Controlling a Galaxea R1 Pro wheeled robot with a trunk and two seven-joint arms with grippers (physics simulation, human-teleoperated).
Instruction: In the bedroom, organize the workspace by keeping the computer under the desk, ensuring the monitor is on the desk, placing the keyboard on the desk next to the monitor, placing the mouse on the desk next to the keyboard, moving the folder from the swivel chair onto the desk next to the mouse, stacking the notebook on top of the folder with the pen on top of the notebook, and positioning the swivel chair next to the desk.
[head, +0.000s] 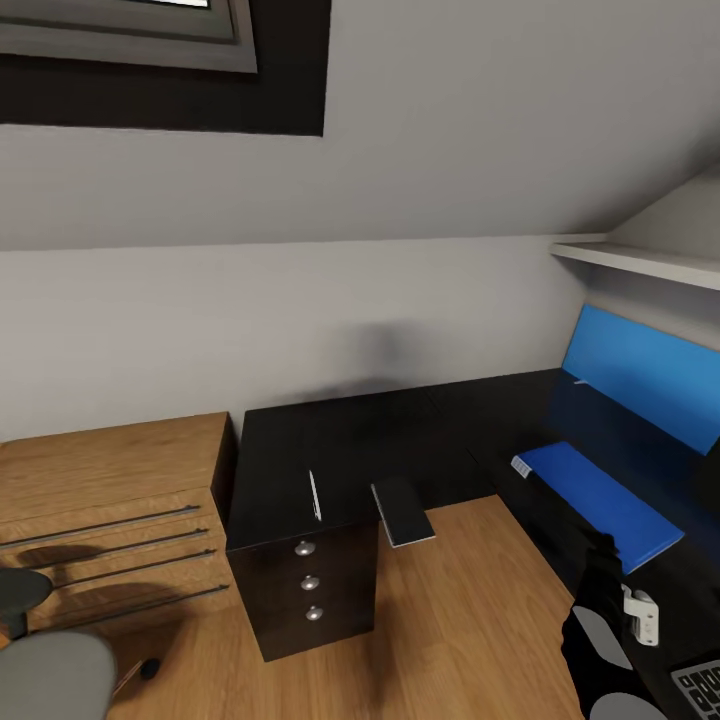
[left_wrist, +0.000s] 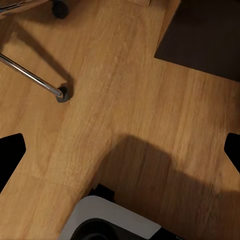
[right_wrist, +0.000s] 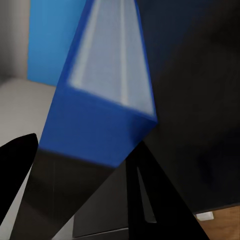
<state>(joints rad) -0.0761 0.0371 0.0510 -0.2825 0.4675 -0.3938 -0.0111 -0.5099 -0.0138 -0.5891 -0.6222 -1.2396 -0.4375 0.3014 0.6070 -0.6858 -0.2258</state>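
Far left in the head view, the wooden cabinet (head: 110, 500) stands against the wall, with the grey chair (head: 50, 670) at the lower left corner; the left wrist view looks down on the floor (left_wrist: 125, 100), a chair leg and castor (left_wrist: 62, 93) and a corner of the black drawer unit; the left jaws stand wide, their tips at the picture's two side edges, holding nothing.

At centre, the desk (head: 300, 450) carries the pen (head: 315, 495) near its front edge above the drawers, and just right of it the notebook (head: 402, 512) juts over the edge.

At right, the folder (head: 600, 500) lies flat on the desk's right wing, its long axis running from centre toward the lower right; the right gripper (head: 602, 545) sits at its near end, so the right arm is plainly the nearer one; in the right wrist view the folder (right_wrist: 105, 100) lies straight ahead between parted jaws, but whether they touch it I cannot tell; a keyboard (head: 700, 685) corner shows at lower right.

The notebook and pen lie well to the left of the folder, and nothing stands between them.
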